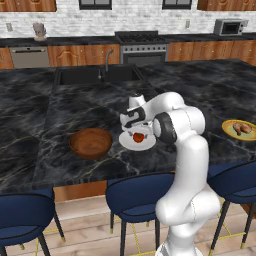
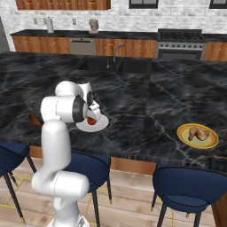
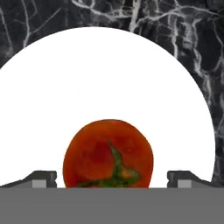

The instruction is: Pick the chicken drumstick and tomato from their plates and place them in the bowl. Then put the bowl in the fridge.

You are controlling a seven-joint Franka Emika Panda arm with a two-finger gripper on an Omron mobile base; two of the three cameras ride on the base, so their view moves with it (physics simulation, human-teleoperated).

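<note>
A white robot arm reaches over a black marble kitchen island (image 1: 75, 107). Its gripper (image 1: 138, 134) hangs directly above a tomato (image 3: 108, 153) that sits on a plain white plate (image 3: 109, 83). In the hand view the two fingertips (image 3: 43, 178) stand wide apart on either side of the tomato, with clear gaps and no contact, so nothing is held; the hand appears lined up for a grasp from above. Just beside the white plate, to the arm's left, an empty reddish-brown wooden bowl (image 1: 90, 142) waits, probably placed close so the transfer is short. Well apart on the right, a chicken drumstick (image 2: 198, 132) lies on a yellow plate (image 2: 197, 142). Neither food item has reached the bowl yet. Blue stools (image 1: 135, 200) line the near edge.
</note>
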